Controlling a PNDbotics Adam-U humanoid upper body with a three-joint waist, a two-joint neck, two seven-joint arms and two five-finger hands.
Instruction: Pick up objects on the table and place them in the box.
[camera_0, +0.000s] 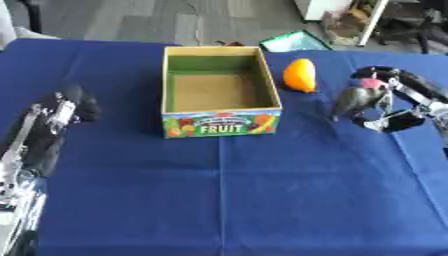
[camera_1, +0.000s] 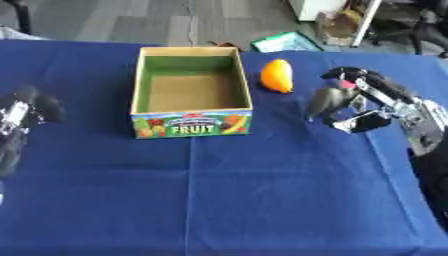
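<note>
Table (camera_0: 262, 200) fills most of the frame, covered in a deep blue cloth with faint fold creases: one runs top to bottom below the box, one crosses the lower half. Cloth lies flat.

Box (camera_0: 221, 125) sits upper centre: open-topped, yellowish rim, green inner walls, brown floor, front panel printed FRUIT with pictures of fruit. Nothing visible inside it.

Orange fruit (camera_0: 300, 75), oval, lies on the cloth just beside the box's right wall, near its far corner, apart from it.

Right hand (camera_1: 372, 102) comes in from the right edge, upper right of the frame. Fingers and thumb are spread open beside a dark grey-green object (camera_1: 326, 102) with a small red-pink patch at its top. Object slants, lower end at or close to the cloth; cannot tell whether it touches. It is near the orange fruit, to its right and slightly lower in frame.

Left hand (camera_0: 74, 105) at left edge, mid-height, black with silver parts along the arm running down to the lower left corner. Well apart from the box. Finger pose not readable.

Room beyond the far table edge: grey floor, a green flat item (camera_0: 296, 41) on the floor behind the box, a white upright and dark chair legs at upper right
</note>
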